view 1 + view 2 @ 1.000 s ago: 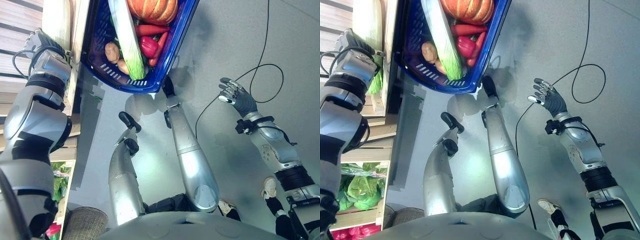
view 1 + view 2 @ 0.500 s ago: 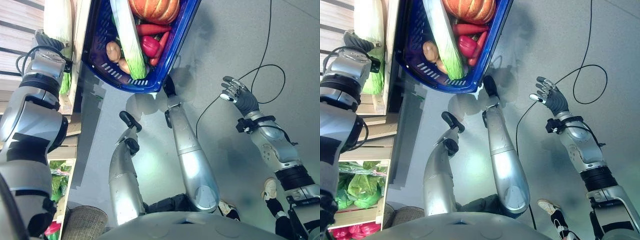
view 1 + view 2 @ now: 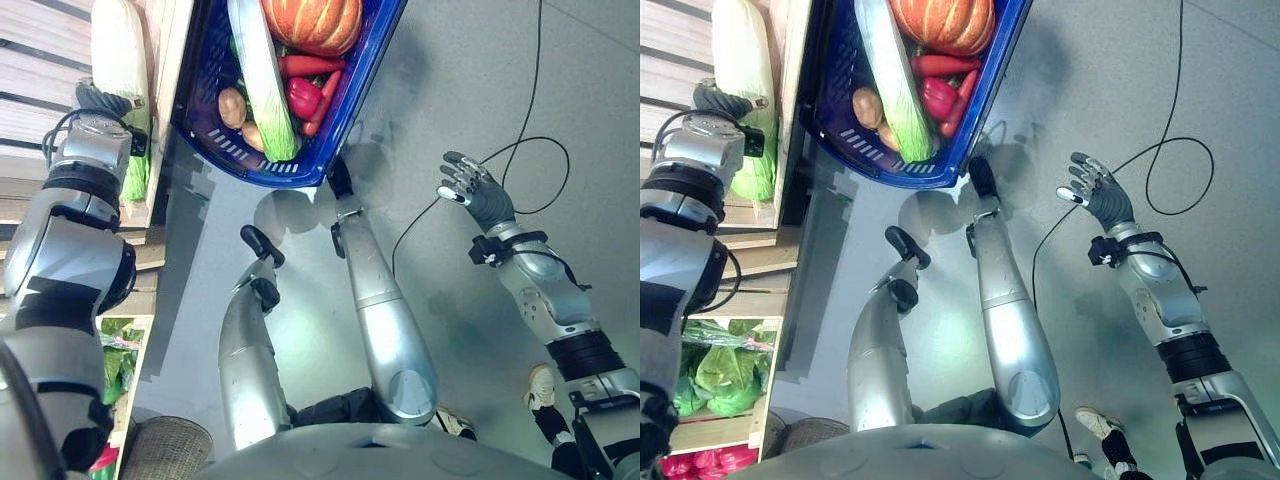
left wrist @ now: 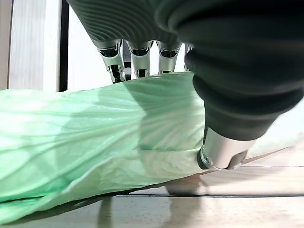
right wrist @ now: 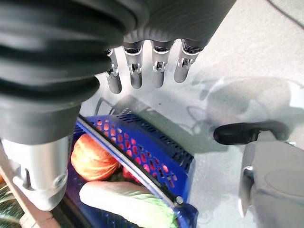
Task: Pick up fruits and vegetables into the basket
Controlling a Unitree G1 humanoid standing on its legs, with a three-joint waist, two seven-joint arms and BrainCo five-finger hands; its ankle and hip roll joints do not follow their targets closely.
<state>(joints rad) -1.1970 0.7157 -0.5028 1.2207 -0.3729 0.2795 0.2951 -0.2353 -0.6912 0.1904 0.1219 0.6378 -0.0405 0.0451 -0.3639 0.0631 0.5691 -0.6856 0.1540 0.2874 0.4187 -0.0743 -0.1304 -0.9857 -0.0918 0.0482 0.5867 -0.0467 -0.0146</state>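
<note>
Item: napa cabbage [image 4: 95,137] on wooden shelf [image 3: 790,90], pick-up under way.
Left hand [image 4: 228,95] lies over the cabbage, fingers [image 4: 137,57] across its far side, thumb on the near side; not clear whether grip is closed. Next: lift, carry to blue basket [image 3: 355,90] beside it. Right hand [image 3: 470,190] idle, fingers spread, holding nothing.

Fingertips of the left hand [image 4: 142,28] hidden behind the cabbage [image 4: 95,128], so grip impossible to judge. Cabbage cut off at the picture's edges. Basket [image 3: 355,95] and pumpkin [image 3: 310,20] cropped by the upper edge. Potato [image 3: 232,105] partly buried beside the leafy stalk [image 3: 265,90].
</note>
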